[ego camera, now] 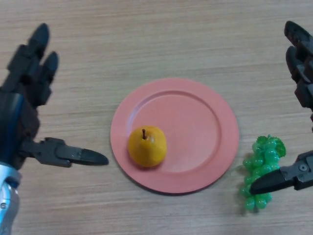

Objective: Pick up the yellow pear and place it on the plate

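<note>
The yellow pear [146, 146] stands upright with its stem up on the pink plate [195, 122], in the plate's near-left part. My left hand [24, 98] is at the view's left edge, open, fingers pointing away and thumb reaching toward the plate's left rim without touching it. At the right edge my right hand [301, 63] is open too, its thumb lying over a bunch of green grapes. Neither hand holds anything.
A bunch of green grapes [261, 166] lies on the wooden table [146, 39] just right of the plate, close to my right thumb.
</note>
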You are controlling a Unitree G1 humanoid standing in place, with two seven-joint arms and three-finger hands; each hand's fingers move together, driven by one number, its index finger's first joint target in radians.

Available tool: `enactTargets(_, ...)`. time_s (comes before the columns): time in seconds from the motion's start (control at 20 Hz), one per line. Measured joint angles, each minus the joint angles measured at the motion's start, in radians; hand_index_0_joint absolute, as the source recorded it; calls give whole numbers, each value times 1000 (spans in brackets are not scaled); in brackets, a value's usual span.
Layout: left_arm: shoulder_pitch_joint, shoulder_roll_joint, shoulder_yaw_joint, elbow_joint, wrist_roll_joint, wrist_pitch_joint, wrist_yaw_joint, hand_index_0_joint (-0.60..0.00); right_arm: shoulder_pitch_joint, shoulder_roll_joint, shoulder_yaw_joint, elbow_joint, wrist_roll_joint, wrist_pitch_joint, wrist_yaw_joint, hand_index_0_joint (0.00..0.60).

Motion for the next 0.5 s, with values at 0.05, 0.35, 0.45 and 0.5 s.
enactTargets(0.05,-3,0,-11,0,1,0,0,0,2,-1,5,8,0,1,0,0)
enactTargets(0.35,-12,-1,-13,13,8,0,1,0,-29,-21,18,30,19,3,0,0)
enactTargets(0.45,-28,2,-11,12,8,0,11,0,-31,-21,18,35,19,3,0,0)
enactTargets(0.5,-36,2,-7,12,8,0,12,0,-31,-21,18,48,18,2,1,0)
